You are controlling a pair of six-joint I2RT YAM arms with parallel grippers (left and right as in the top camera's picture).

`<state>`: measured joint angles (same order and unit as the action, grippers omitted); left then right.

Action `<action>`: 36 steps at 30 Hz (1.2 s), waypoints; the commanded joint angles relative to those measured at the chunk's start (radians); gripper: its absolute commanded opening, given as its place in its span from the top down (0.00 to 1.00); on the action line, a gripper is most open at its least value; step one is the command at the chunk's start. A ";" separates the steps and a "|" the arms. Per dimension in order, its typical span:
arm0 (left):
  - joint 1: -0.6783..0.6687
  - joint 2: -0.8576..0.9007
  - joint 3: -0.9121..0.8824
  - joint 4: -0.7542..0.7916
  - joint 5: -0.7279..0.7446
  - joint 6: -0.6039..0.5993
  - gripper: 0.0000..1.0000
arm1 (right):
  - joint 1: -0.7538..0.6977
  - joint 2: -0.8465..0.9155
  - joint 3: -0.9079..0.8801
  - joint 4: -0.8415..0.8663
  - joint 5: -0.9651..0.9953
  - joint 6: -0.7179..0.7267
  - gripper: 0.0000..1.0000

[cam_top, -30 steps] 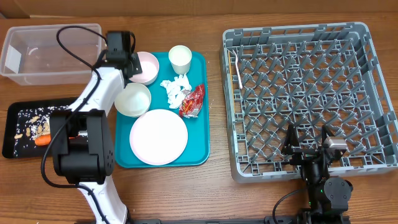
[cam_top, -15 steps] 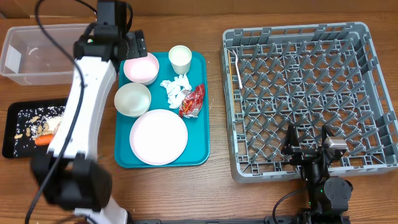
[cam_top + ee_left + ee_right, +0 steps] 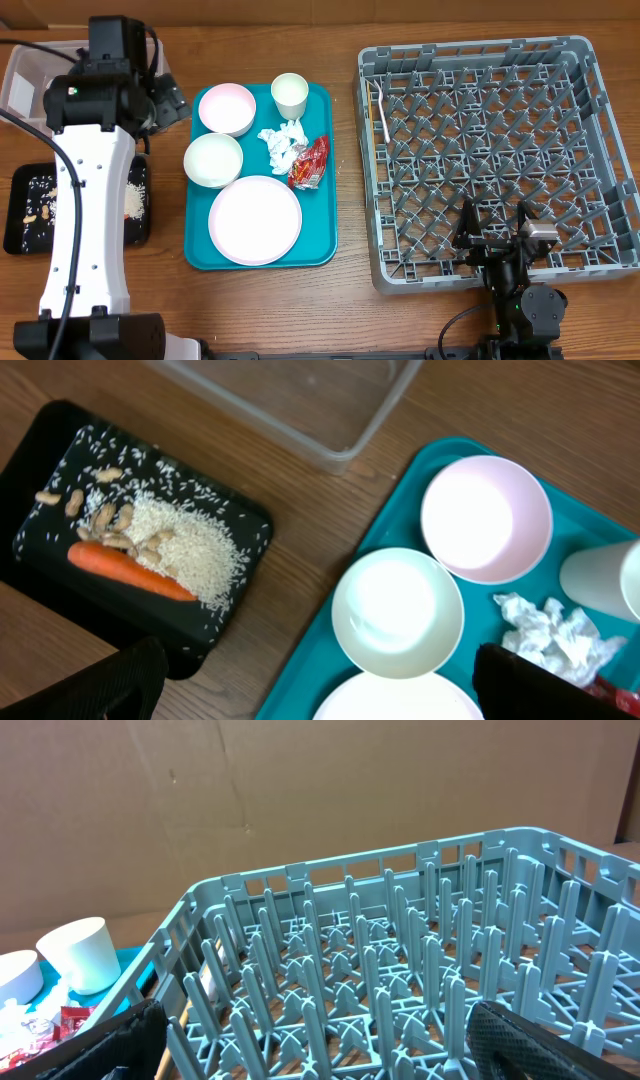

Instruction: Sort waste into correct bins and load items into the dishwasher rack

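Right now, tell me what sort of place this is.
Probably a robot test bench staged as a dish-clearing station, not a real kitchen. A grey dishwasher rack and a loaded teal tray sit on a bare wooden table, with plain cardboard as the backdrop.

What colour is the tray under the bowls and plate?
The tray is teal, clearest in the overhead view.

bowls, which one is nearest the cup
The pink-tinted bowl, level with the cup; the whiter bowl sits further off, beside the plate.
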<state>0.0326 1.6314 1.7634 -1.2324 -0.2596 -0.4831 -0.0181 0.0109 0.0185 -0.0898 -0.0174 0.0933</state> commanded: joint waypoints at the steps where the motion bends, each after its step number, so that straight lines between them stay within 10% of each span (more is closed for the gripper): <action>1: 0.096 0.041 -0.003 0.009 -0.005 -0.157 0.00 | -0.002 -0.008 -0.011 0.006 0.014 0.005 0.00; 20: 0.254 0.044 -0.003 0.003 0.160 -0.201 0.00 | -0.002 -0.008 -0.011 0.054 0.008 0.027 0.00; 27: 0.254 0.044 -0.003 0.002 0.161 -0.201 0.00 | -0.002 -0.008 -0.011 0.198 -0.429 0.444 0.00; 36: 0.254 0.044 -0.003 0.002 0.161 -0.202 0.00 | -0.002 -0.008 -0.011 0.286 -0.456 0.824 0.00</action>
<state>0.2852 1.6741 1.7626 -1.2285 -0.1043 -0.6743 -0.0189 0.0101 0.0185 0.1696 -0.4343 0.7330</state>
